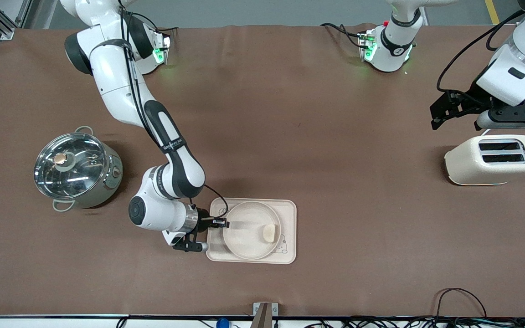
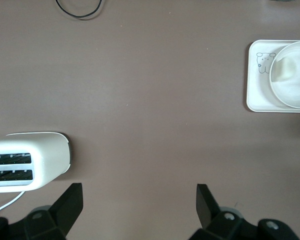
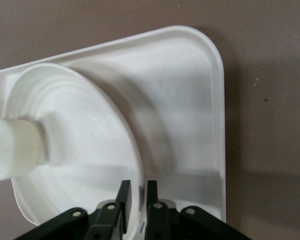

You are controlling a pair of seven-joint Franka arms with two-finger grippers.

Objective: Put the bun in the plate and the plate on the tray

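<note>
Right end effector: pinching plate rim, bun inside, over tray
Release: spread fingers gently, lift straight up
Left end effector: spread, waiting above toaster

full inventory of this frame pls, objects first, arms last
bun: 1, pale cream, in the plate, at its edge toward the left arm's end
plate: 1, cream-white, round, on the tray
tray: 1, cream, rectangular with bear-like drawing, on the table, near the front camera
pot: 1, steel with glass lid, toward the right arm's end of the table
toaster: 1, cream, two slots, toward the left arm's end
table: 1, brown cover
right gripper: 1, black fingers, pinching the plate's rim at the tray's end toward the right arm
left gripper: 1, black fingers, open, empty, in the air above the toaster, waiting
</note>
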